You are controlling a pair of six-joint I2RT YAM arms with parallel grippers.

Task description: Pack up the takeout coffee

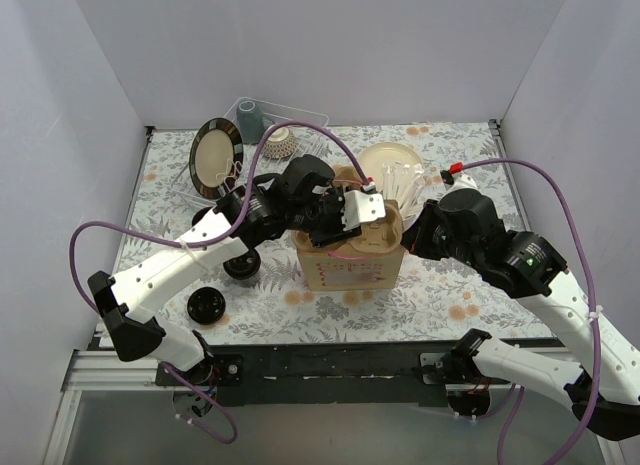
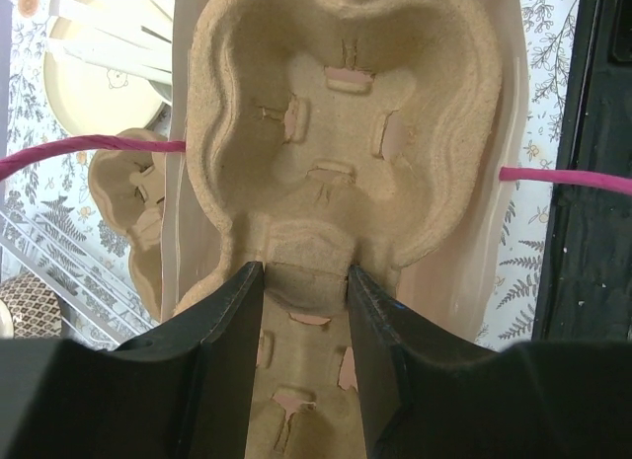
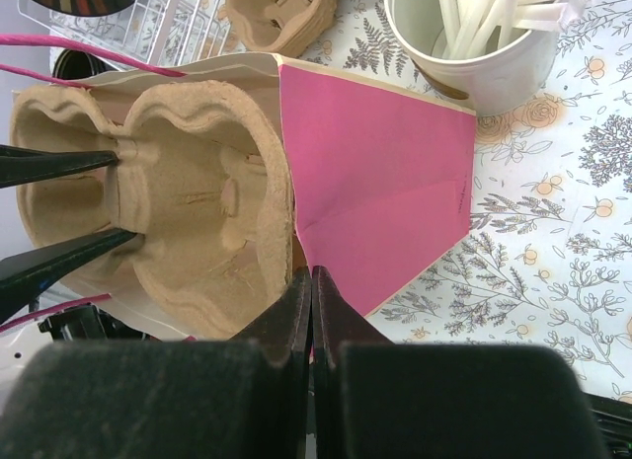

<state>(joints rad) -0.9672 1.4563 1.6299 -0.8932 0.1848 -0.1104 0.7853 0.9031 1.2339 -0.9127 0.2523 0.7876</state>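
Left gripper (image 2: 306,271) is clamped on the pulp carrier (image 2: 336,183) sitting in the paper bag (image 3: 375,183) mouth; right gripper (image 3: 312,281) is pinched together on the bag's rim. Takeout coffee (image 1: 243,264) stands lower left of the bag in the top view—none loaded yet.

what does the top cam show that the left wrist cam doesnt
Only the top view: the round black lid on the table, the plate standing in the rack, and the paper bag's printed front. Only the left wrist: the left gripper clamped on the cup carrier's middle ridge, and its empty wells up close. Both: the carrier sitting in the bag's open mouth, between the pink handles.
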